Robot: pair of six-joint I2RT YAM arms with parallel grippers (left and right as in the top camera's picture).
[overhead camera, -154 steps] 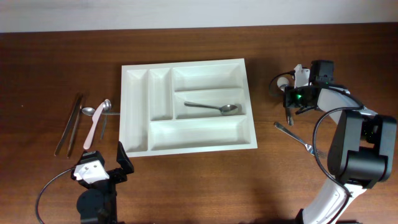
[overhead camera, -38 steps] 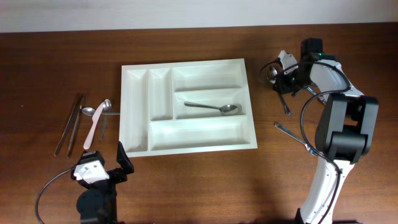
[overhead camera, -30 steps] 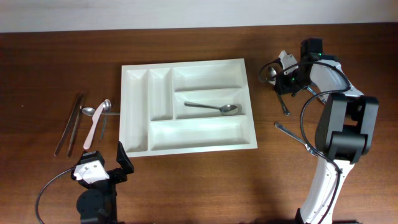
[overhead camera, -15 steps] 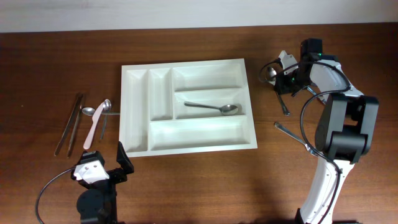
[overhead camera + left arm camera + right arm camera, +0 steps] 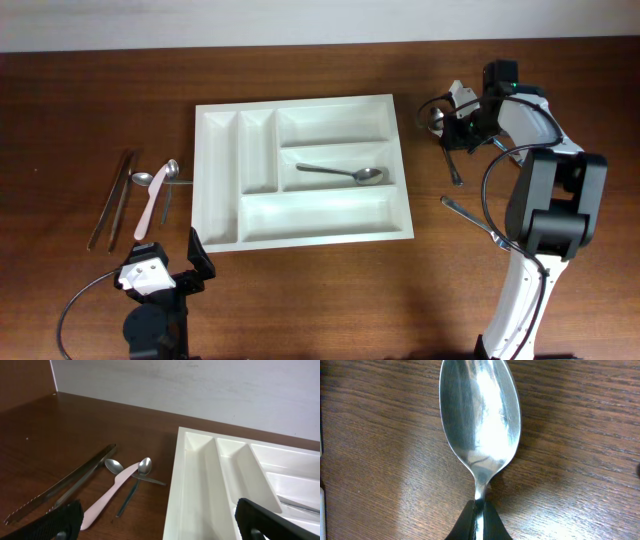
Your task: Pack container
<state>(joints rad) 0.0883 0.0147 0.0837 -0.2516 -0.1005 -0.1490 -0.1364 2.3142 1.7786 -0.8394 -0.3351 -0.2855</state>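
Five-compartment container (image 5: 320, 212) lies lengthwise left-to-right; right pincer (image 5: 479, 510) pinches a spoon (image 5: 480, 420), left pincer (image 5: 162, 522) gapes.

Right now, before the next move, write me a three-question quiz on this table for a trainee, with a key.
1. True or false: the container holds two spoons.
2. What does the right gripper grip? A) tongs B) a metal spoon C) a pink knife
3. Fill in: the left gripper is ____ (open or shut).

Key
1. False: only one packed spoon lies inside, in the middle wide compartment.
2. B
3. open
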